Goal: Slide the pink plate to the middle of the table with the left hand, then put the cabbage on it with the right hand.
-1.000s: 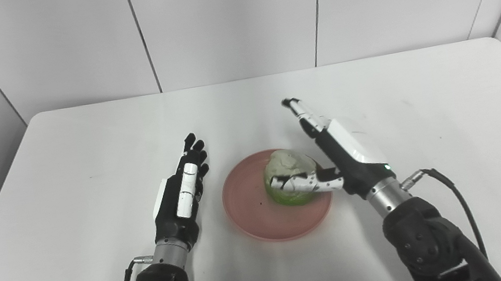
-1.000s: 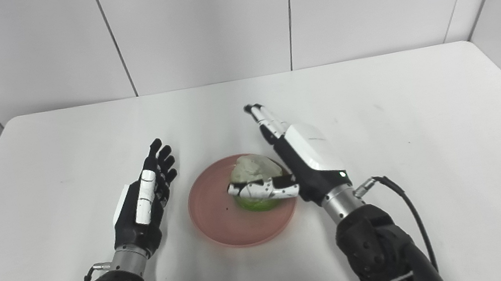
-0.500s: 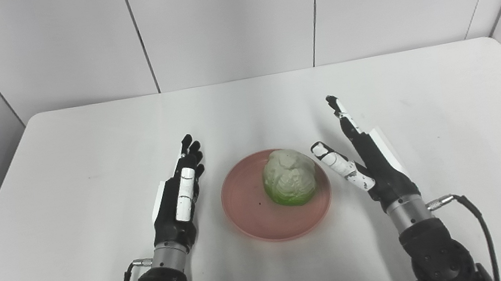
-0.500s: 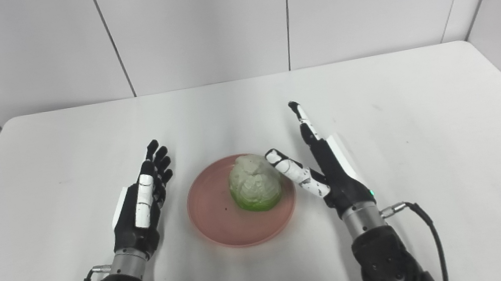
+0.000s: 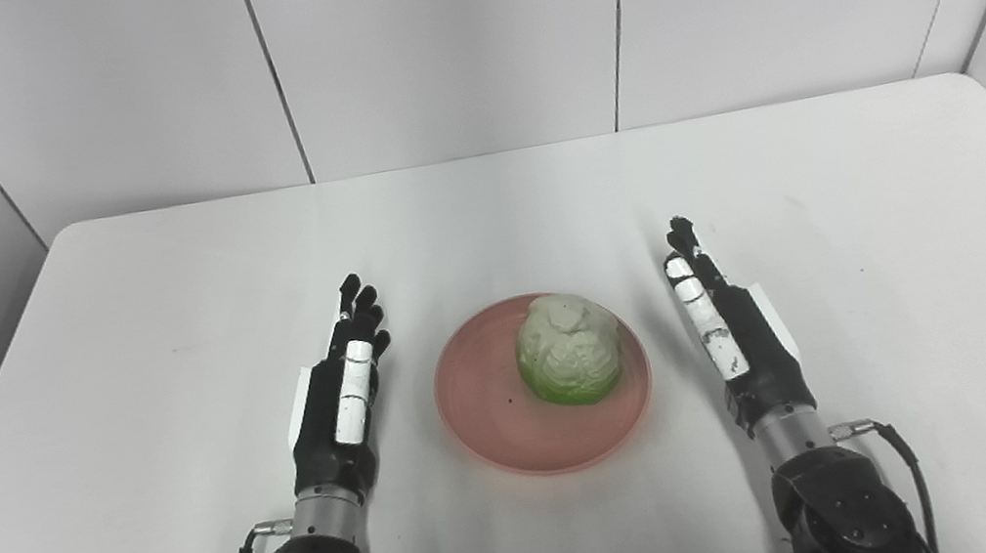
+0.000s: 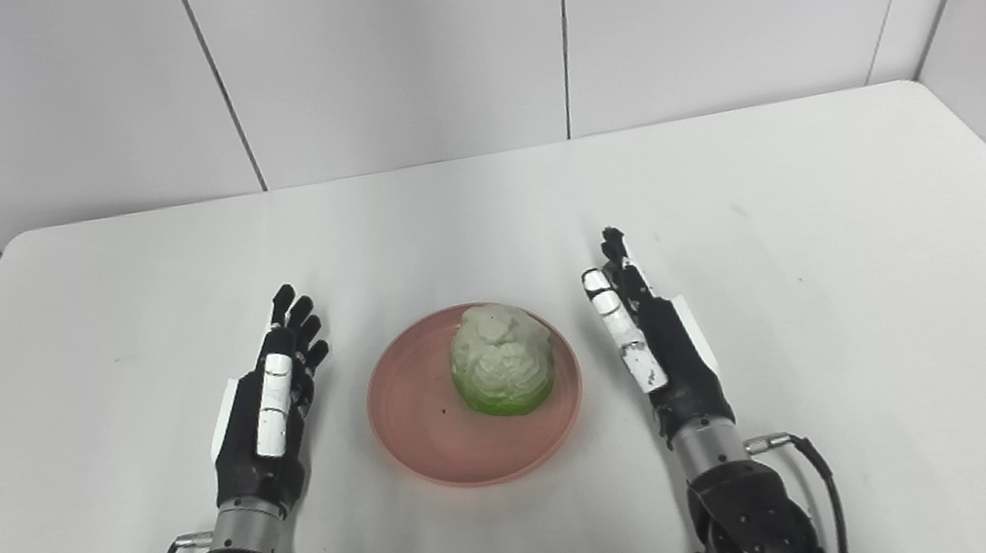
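Sitting on the smooth, round pink plate (image 5: pixel 514 412) near the middle of the matte white table (image 5: pixel 895 252) is the cabbage (image 5: pixel 568 349), a crinkled dome, pale on top and bright green at its base, toward the plate's right side. Left hand (image 5: pixel 342 404) just beside the plate's left rim, fingers straight, grasping nothing. Right hand (image 5: pixel 732 333) just beside the right rim, fingers extended and empty. Both seem to hover edge-on over the table, though contact is hard to judge.
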